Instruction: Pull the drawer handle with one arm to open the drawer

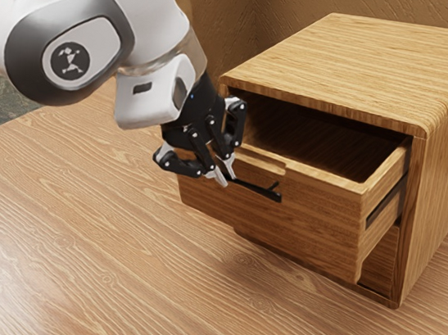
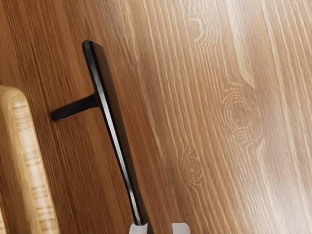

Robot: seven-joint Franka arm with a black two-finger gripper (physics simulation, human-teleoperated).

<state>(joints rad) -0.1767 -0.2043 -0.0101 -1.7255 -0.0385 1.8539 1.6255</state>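
Your gripper [image 1: 195, 168] sits at the very end of the drawer handle [image 1: 254, 190], the end nearest the arm [image 1: 85, 33]. From there the rest of the black bar runs away toward the exterior view's right. Its long axis lies level along the drawer [image 1: 318, 205] front, crosswise to the pull you need, which points straight out of the cabinet [image 1: 386, 65] toward the table's [image 1: 71, 263] near edge.

In the wrist view the bar meets one of the pale pads [image 2: 139, 229], and bare wood shows in the gap beside it. So read the jaws as slightly apart, with the handle against one finger and not pinched from both sides. The handle's single stem [image 2: 73, 108] joins the drawer front [image 2: 219, 122] well along the bar from your fingers.

The cabinet stands at the table's far side, toward the exterior view's right. The drawer already juts out of it, and its dark inside shows above the front panel; I judge the opening well along.

Because you hold the bar off-centre, a skewed pull may twist the drawer, or the finger may slide off the bar's end, so keep the draw square to the front.

For markings, you have only a round emblem [image 1: 70, 59] with a small figure on the arm's joint; there is no legible lettering, and the cabinet bears no label
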